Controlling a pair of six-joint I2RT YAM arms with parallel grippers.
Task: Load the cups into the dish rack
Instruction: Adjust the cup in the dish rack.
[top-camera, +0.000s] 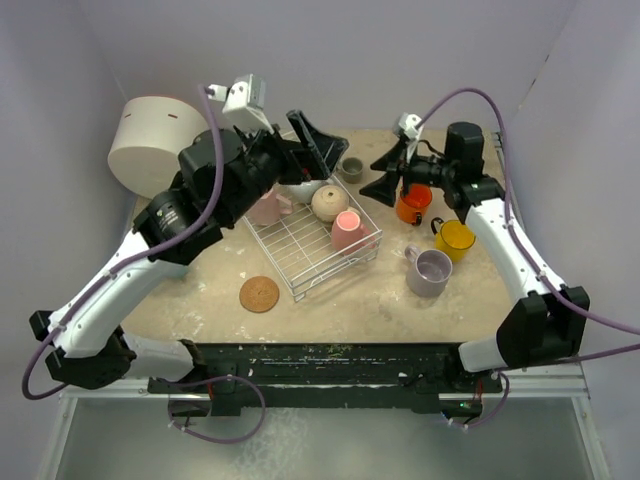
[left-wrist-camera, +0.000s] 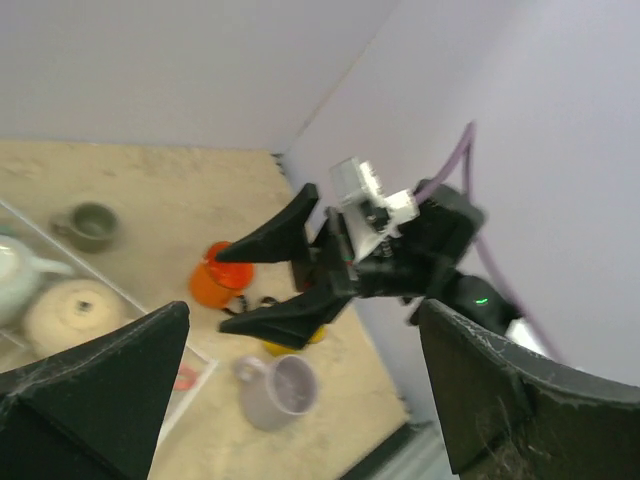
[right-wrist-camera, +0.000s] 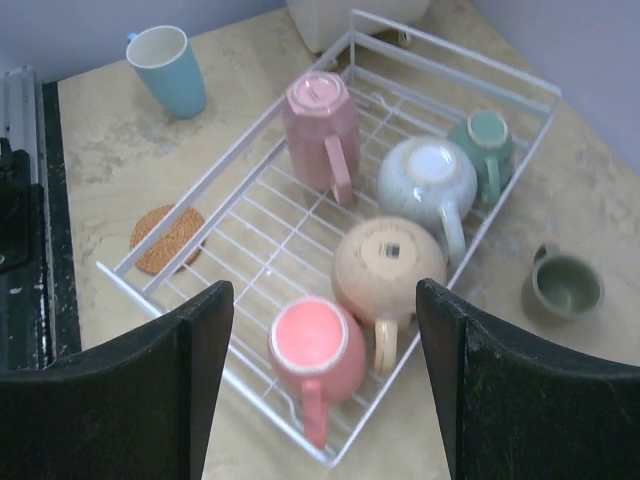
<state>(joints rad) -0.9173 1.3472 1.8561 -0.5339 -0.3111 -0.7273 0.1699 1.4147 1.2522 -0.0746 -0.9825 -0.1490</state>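
Note:
The white wire dish rack (top-camera: 330, 277) lies mid-table. In the right wrist view the rack (right-wrist-camera: 455, 50) holds upside-down pale pink (right-wrist-camera: 322, 125), white (right-wrist-camera: 430, 175), teal (right-wrist-camera: 485, 140), beige (right-wrist-camera: 390, 265) and coral pink (right-wrist-camera: 315, 350) cups. An olive-grey cup (top-camera: 352, 167) stands behind the rack. Orange (top-camera: 412, 205), yellow (top-camera: 455, 238) and lilac (top-camera: 430, 270) cups stand to its right. A light blue cup (right-wrist-camera: 168, 68) stands on the table left of the rack. My left gripper (top-camera: 315, 145) is open and empty above the rack's far end. My right gripper (top-camera: 380, 175) is open and empty beside the orange cup.
A large white cylindrical container (top-camera: 155, 145) stands at the back left. A cork coaster (top-camera: 259, 294) lies in front of the rack. The two grippers face each other closely over the rack's far right corner. Walls enclose the table on three sides.

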